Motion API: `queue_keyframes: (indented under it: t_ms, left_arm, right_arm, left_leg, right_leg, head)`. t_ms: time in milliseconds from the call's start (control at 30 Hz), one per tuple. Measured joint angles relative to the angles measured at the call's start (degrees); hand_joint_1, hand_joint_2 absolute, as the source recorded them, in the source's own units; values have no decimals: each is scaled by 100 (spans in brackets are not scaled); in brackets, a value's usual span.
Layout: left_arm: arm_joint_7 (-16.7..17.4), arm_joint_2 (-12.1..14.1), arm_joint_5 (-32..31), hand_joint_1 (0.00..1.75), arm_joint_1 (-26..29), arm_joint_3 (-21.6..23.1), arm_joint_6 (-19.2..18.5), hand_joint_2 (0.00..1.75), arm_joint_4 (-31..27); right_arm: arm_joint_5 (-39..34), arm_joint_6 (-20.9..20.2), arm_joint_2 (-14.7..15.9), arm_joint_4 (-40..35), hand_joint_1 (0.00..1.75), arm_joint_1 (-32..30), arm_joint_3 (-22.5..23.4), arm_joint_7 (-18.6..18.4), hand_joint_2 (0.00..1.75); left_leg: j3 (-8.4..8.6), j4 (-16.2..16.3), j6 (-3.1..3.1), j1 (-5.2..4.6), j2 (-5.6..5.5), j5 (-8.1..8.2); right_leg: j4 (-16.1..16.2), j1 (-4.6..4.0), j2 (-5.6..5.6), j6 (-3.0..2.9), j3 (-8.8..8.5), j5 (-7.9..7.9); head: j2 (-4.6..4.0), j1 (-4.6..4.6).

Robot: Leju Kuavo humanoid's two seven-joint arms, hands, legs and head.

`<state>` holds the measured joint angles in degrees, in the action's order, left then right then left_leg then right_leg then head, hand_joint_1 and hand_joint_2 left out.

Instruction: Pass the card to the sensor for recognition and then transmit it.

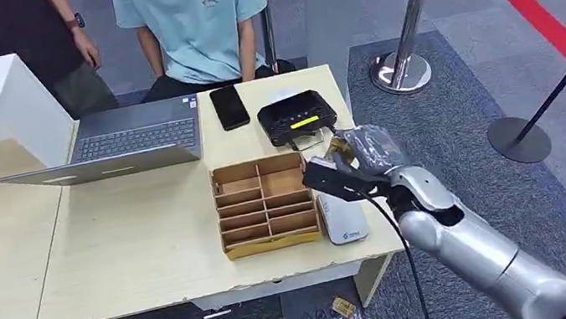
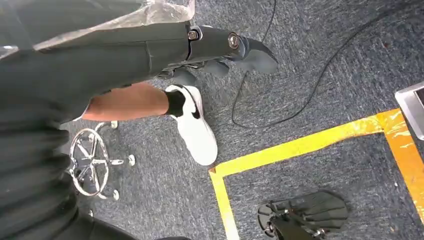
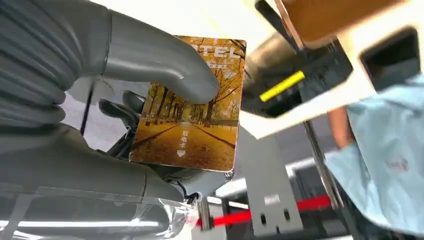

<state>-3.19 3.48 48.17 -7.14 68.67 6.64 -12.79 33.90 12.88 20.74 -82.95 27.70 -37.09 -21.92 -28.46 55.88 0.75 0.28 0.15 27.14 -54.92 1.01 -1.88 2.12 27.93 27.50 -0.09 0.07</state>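
Observation:
My right hand (image 1: 360,161) hovers over the table's right end, just in front of the black remote controller (image 1: 297,117) with its yellow strip. It pinches a golden card (image 3: 192,105) printed with an autumn tree avenue, the thumb (image 3: 165,65) pressing on its face. In the head view a corner of the card (image 1: 336,147) peeks out above the fingers. The right wrist view has the controller (image 3: 300,75) close beyond the card's edge. My left hand (image 2: 220,47) hangs over the carpet with fingers slightly curled and nothing in it.
A cardboard divider box (image 1: 264,204) sits left of my right hand, a white card reader (image 1: 344,220) beside it. A black phone (image 1: 229,106) and an open laptop (image 1: 124,141) lie further back. Two people are behind the table (image 1: 123,243). Stanchions with red rope are at right.

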Motion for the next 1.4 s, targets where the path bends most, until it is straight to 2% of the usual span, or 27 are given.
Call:
queue_keyframes:
  t_ms: [133, 467, 900, 1400]
  left_arm:
    - [2, 0, 0, 0, -1, -2, 0, 175, 0]
    - [9, 0, -2, 0, -3, -2, 7, 175, 0]
    - [26, 2, -20, 0, -4, -2, 18, 175, 0]
    - [24, 2, -46, 0, -7, -2, 55, 175, 0]
  right_arm:
    - [-101, -123, -4, 85, 175, -125, -33, -20, 175]
    - [-201, -109, -35, 352, 175, -336, -140, 57, 175]
    - [-90, 135, -103, 837, 175, -539, -197, 162, 175]
    - [-252, 365, -365, 1460, 175, -605, -240, 514, 175]
  left_leg:
    - [-2, 0, 0, 0, -1, 0]
    - [-3, -1, 0, 0, -1, 0]
    - [-3, -1, 0, 0, -1, 1]
    - [10, -1, 1, 4, 4, 0]
  right_leg:
    - [0, 0, 0, 0, 0, 0]
    - [0, 0, 0, 0, 1, 0]
    - [1, 0, 0, 0, 1, 0]
    - [1, -2, 4, 0, -8, 0]
  head:
    - [0, 0]
    - [0, 0]
    - [0, 0]
    - [0, 0]
